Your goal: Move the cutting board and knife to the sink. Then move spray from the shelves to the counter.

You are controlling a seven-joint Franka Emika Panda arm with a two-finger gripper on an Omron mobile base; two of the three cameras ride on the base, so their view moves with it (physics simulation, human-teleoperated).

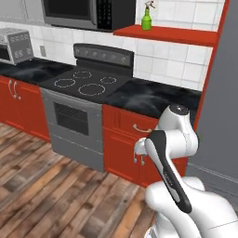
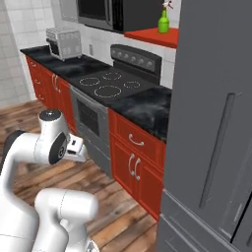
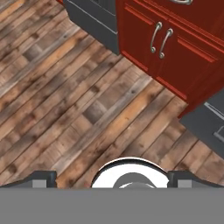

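Gripper first: from the left base camera I read it tucked low in front of the arm's elbow (image 1: 138, 153), down by the red cabinets (image 1: 125, 139), and I can't judge the jaws from here. My target, the spray (image 1: 148, 16), stands upright on the shelf (image 1: 167, 34), high on the tiled wall, up and slightly right of the hand and well apart from it. Between them runs the counter (image 1: 148, 95), with the stove (image 1: 86, 81) to its left.

From the right base camera the hand (image 2: 78, 147) points toward the stove front, low and folded in. The spray (image 2: 163, 20) sits at the shelf's outer end (image 2: 152, 35), far above and right of the hand, its long axis vertical. Counter (image 2: 147, 108) lies below it beside the grey fridge (image 2: 211, 123).

From the hand camera I see the two fingertips (image 3: 41, 178) set wide apart, nothing between them, looking down at the floor (image 3: 65, 96) and cabinet doors (image 3: 175, 48). I judge the board and knife part finished or elsewhere; neither is visible. Next move, as I see it, is a drive closer to the counter, with the arm still folded low.
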